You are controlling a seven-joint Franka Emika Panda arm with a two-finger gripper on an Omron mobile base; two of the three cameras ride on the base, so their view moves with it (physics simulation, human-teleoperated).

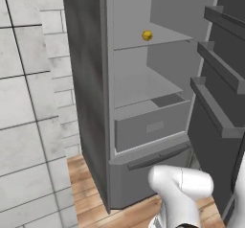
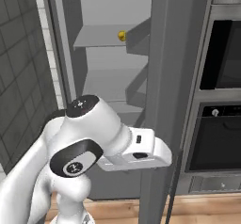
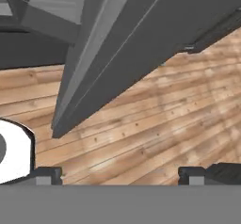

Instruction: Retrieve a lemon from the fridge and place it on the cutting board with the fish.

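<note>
Wooden floor lies beneath the spread-apart gripper; lemon sits on the unlabelled fridge shelf.

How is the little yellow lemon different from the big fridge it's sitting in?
The lemon is small, round and bright yellow; the fridge is tall, boxy and plain grey. The lemon rests on an upper shelf, while the fridge stands on the wooden floor with its door swung open. The lemon is one solid ball; the fridge has shelves and a drawer.
</note>
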